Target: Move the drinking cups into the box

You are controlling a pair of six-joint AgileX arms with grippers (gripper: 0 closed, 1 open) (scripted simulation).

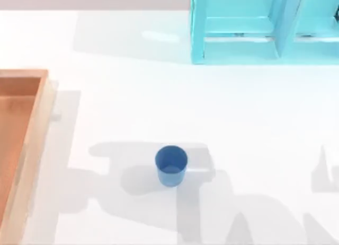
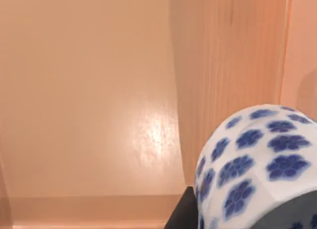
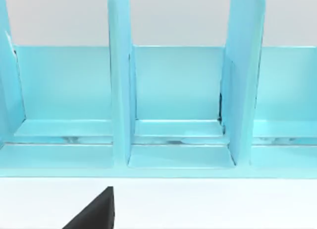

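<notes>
Tabletop [image 1: 238, 123], plain white, carries a wide, tapered, plain blue handleless cup [image 1: 171, 165] standing upright near the middle, toward the near edge, well apart from everything else. At the left edge sits the large shallow orange-brown wooden box [image 1: 33, 129] with lighter raised rim walls; the blue cup is outside it, well to its right. At the far right stands a turquoise open-framed cabinet [image 1: 254, 27], which the right wrist view shows head-on across a strip of white tabletop, its upright dividers [image 3: 120, 80] splitting it into open compartments. A dark wedge at that view's lower edge is part of the right gripper [image 3: 94, 214]; whether it is spread or pressed together cannot be told.

The left wrist view looks down onto the smooth orange-brown floor of the box [image 2: 89, 100] and a paler wooden rim wall. Close to the camera is the slim white cup with a blue flower pattern [image 2: 257, 164], above the box interior, with a dark piece of the left gripper [image 2: 181, 211] just beside it. Whether that gripper is pinching the patterned cup cannot be told.
</notes>
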